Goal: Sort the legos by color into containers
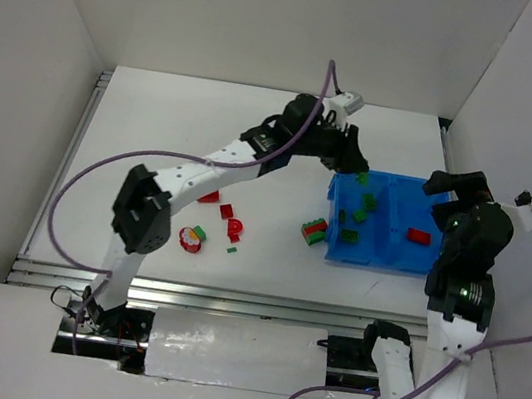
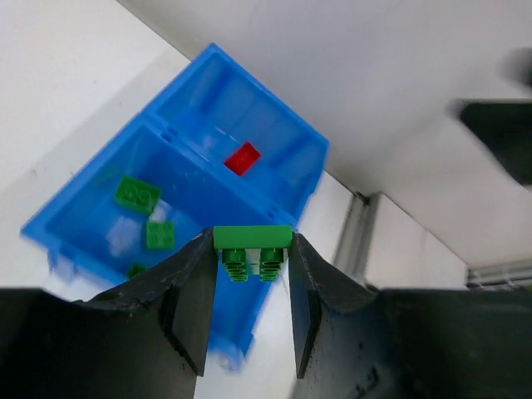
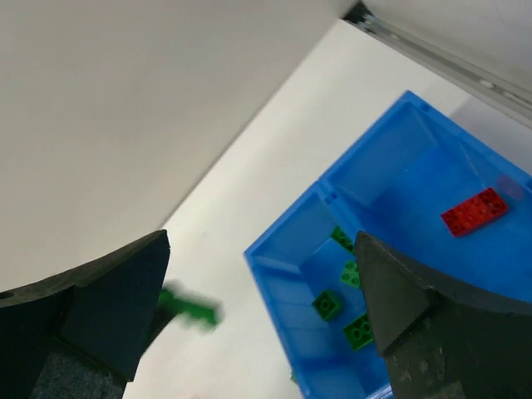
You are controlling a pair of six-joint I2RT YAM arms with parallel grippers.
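Left gripper (image 2: 250,249): pinched shut on a small green plastic brick (image 2: 253,238)
Brick axis: long side points out away from the jaws
Brick place: above the far-left corner of the bright blue rectangular plastic bin (image 1: 378,259)
Drop target: left compartment (image 1: 371,226) with the green pieces, lying below and slightly near-right of the brick
Right gripper (image 3: 260,249): jaws spread wide, empty, over the bin's right side
Nearer arm: left, judged ready to release
Unsorted: loose red and green bricks (image 1: 227,212), table left of bin

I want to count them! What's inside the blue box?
In the blue box, the left half holds several green bricks, the right half one red brick. The right arm covers that half's edge and the left arm hides a far corner, so more could be there.
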